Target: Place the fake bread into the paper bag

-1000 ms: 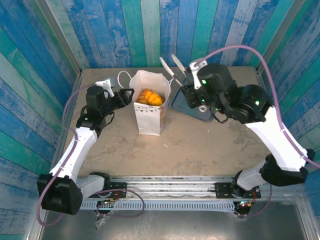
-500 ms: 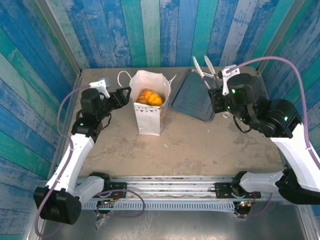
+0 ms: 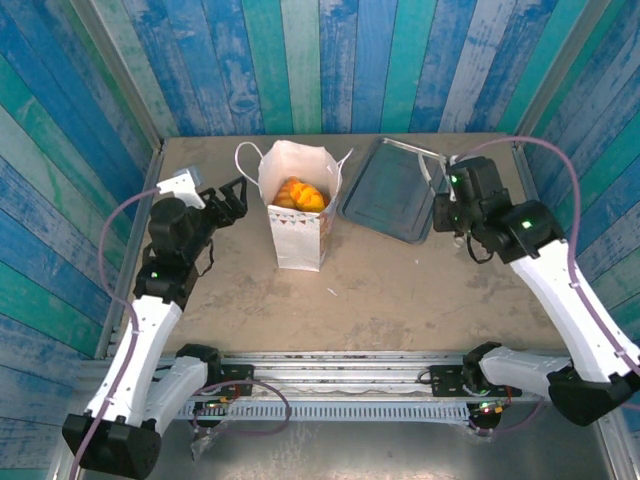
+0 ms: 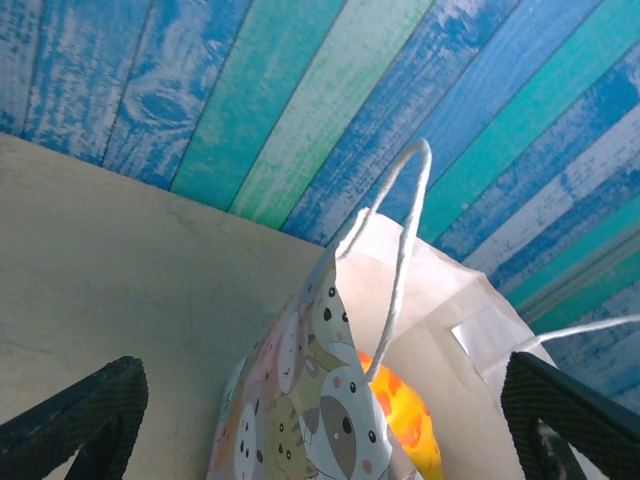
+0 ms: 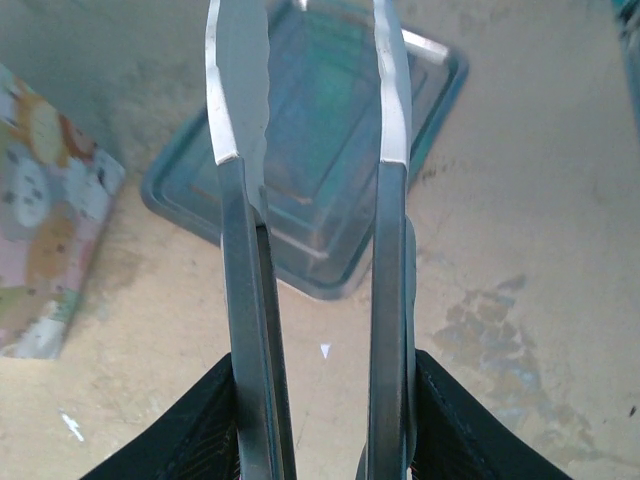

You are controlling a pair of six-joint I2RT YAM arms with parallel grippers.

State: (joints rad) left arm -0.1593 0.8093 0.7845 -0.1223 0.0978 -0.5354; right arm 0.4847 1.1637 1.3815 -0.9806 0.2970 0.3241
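Note:
The white paper bag point(image 3: 298, 232) with a printed animal pattern stands upright mid-table, and the golden-orange fake bread point(image 3: 299, 194) lies inside it. My left gripper point(image 3: 233, 199) is open just left of the bag and holds nothing. From the left wrist, the bag point(image 4: 300, 400) and its cord handle sit between the spread fingers point(image 4: 80, 420), with bread point(image 4: 410, 415) visible inside. My right gripper point(image 3: 445, 192) is shut on the metal tongs point(image 3: 425, 158) over the tray's right edge. In the right wrist view the tongs point(image 5: 240, 250) stand apart with nothing between their tips.
A flat blue-grey plastic tray point(image 3: 385, 195) lies right of the bag, seen under the tongs as the tray point(image 5: 325, 120). The bag's corner point(image 5: 45, 220) is at the left there. Blue-green plank walls close in the table on three sides.
My left gripper opened and drew back left from the bag's rim. The right arm swung right with the tongs, from beside the bag to the tray's right edge.

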